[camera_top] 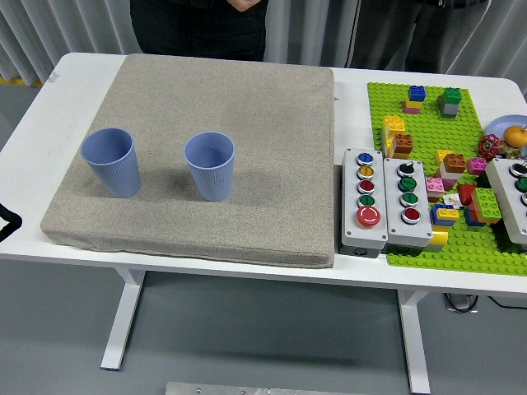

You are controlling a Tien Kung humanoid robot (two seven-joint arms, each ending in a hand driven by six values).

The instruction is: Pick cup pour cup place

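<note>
Two blue ribbed cups stand upright on a grey fabric mat [247,107]. The left cup [111,161] is near the mat's left edge. The right cup [210,165] stands about a cup's width to its right. Both look empty from above. A small black piece of my left hand [6,223] shows at the picture's left edge, well left of the cups and off the mat. My right arm is out of view.
A person in dark clothes [198,25] stands at the far side. Right of the mat sit two grey button boxes [384,197], a green baseplate [428,123] with several bricks, another button box [515,197] and a bowl of fruit [509,136].
</note>
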